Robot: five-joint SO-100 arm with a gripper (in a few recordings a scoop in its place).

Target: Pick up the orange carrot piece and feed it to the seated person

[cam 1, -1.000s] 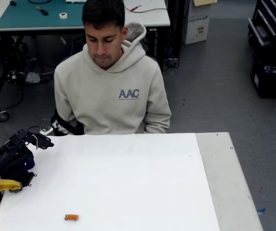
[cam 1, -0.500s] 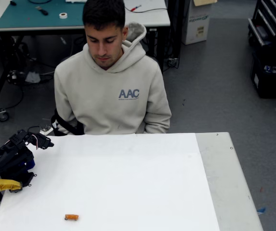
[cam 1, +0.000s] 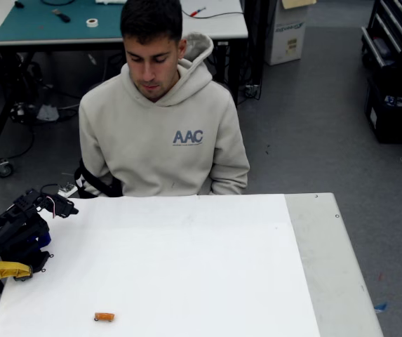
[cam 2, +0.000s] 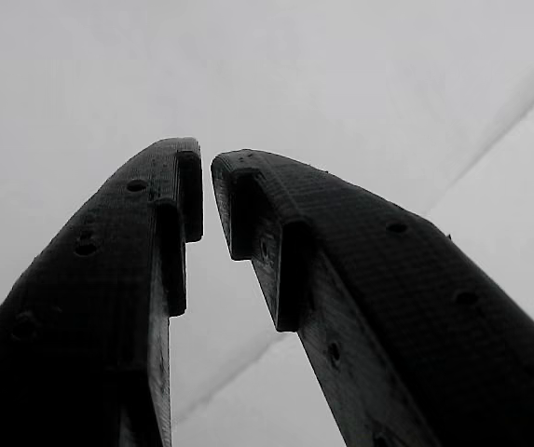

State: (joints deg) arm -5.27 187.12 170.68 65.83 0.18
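In the fixed view, the black arm is folded at the counter's (cam 1: 186,267) left edge, its end effector (cam 1: 62,206) nearly closed and empty; in the wrist view its tips (cam 2: 206,196) are almost together. The carrot piece (cam 1: 104,316) lies near the front edge. The seated person (cam 1: 162,112) is behind the counter.

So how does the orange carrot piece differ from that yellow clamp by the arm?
The orange carrot piece is orange and smaller; the yellow clamp is yellow and larger. The carrot piece lies on the white table apart from the arm; the clamp sits at the table's left edge against the arm's base.
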